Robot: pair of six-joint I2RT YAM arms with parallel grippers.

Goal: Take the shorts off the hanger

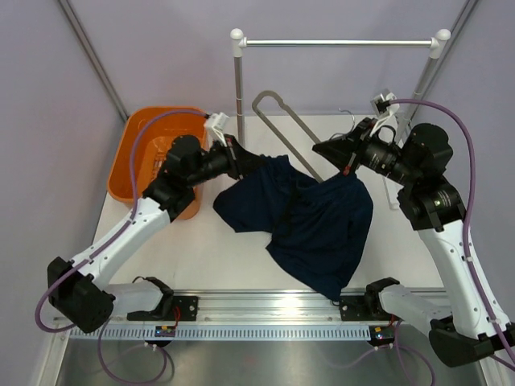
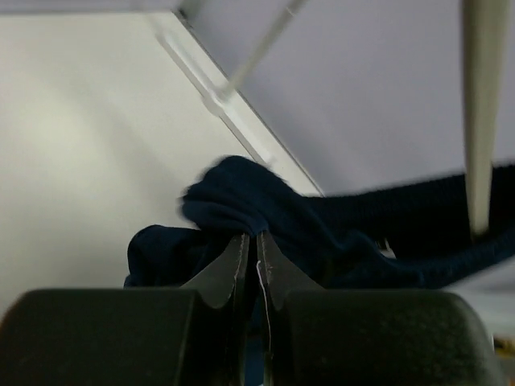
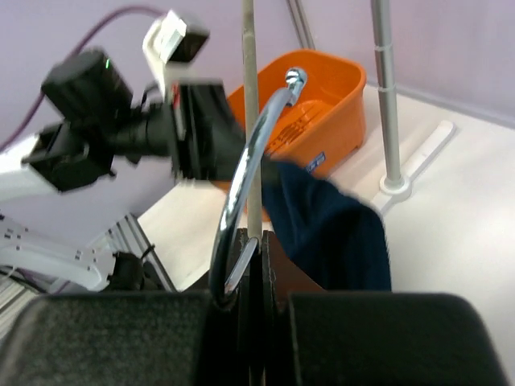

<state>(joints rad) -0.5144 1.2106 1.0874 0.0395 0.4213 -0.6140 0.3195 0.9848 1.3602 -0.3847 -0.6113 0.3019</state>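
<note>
Shorts point(image 1: 310, 217) are still on the hanger point(image 1: 268, 93). The navy fabric is hanging limp and wrinkled in the air above the middle of the bench point(image 1: 217, 249), with the lowest corner reaching down to the near rail by the arm bases.

Left hand point(image 1: 244, 163): fingers are pressed together, and a bunched fold at the upper left corner of the shorts is pinched. This is confirmed in the left wrist view, where the fingertips point(image 2: 241, 261) are closed with dark fabric point(image 2: 241, 201) puffed up just past them.

Right hand point(image 1: 320, 149): it is positioned at the upper right edge of the shorts, beside the lower end of the hanger. In the right wrist view the hand point(image 3: 259, 251) is seen closed, with a shiny curved metal part of the hanger point(image 3: 249, 153) caught at the fingers. The exact contact spot is hidden by the finger bodies. Navy fabric point(image 3: 330, 233) is draped just right of that metal piece.

Hanger: a grey loop running diagonally, with the rounded far end bare near the left post of the rail stand point(image 1: 338, 43) and the near end buried under the waistband. A thin wire hook is seen close to the right hand.

The orange bin point(image 1: 133, 173) is set at the left of the bench, partly covered by the left arm.
</note>
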